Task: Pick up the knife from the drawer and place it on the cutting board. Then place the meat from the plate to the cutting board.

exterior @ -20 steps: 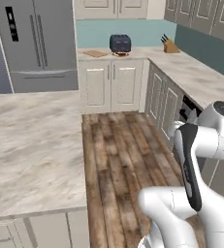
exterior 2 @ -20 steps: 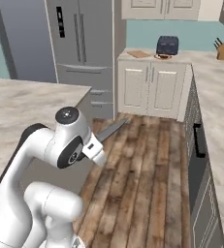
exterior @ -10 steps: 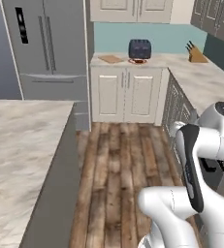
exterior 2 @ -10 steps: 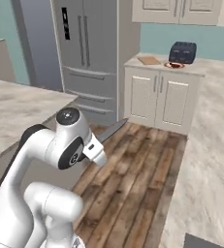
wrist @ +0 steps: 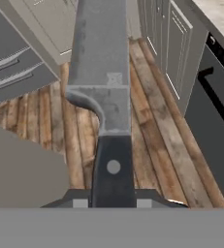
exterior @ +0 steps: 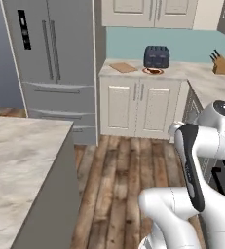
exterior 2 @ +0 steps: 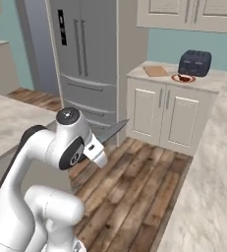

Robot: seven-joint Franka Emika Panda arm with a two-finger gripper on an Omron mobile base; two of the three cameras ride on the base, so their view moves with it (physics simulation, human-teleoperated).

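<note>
My gripper (wrist: 111,203) is shut on the black handle of the knife (wrist: 102,68), whose grey blade points away from the hand over the wooden floor. In the right base view the knife's blade (exterior 2: 112,129) sticks out past the arm's white hand, well short of the far counter. On that counter lies the light-brown cutting board (exterior: 123,67) (exterior 2: 156,71). Just right of it sits the red-rimmed plate (exterior: 149,72) (exterior 2: 176,78), carrying the reddish-brown meat (exterior: 154,71) (exterior 2: 184,77). The drawer is out of view.
A dark toaster (exterior: 156,57) (exterior 2: 194,63) stands behind the plate, a knife block (exterior: 222,65) farther right. A grey fridge (exterior: 50,63) is left of the cream cabinets (exterior: 140,107). A marble island (exterior: 21,165) is at my left, a dark oven front (wrist: 215,121) at my right.
The whole picture has shifted as the base drives: the counter with board, plate and toaster looks larger and more central. The knife stays held in the shut gripper.
</note>
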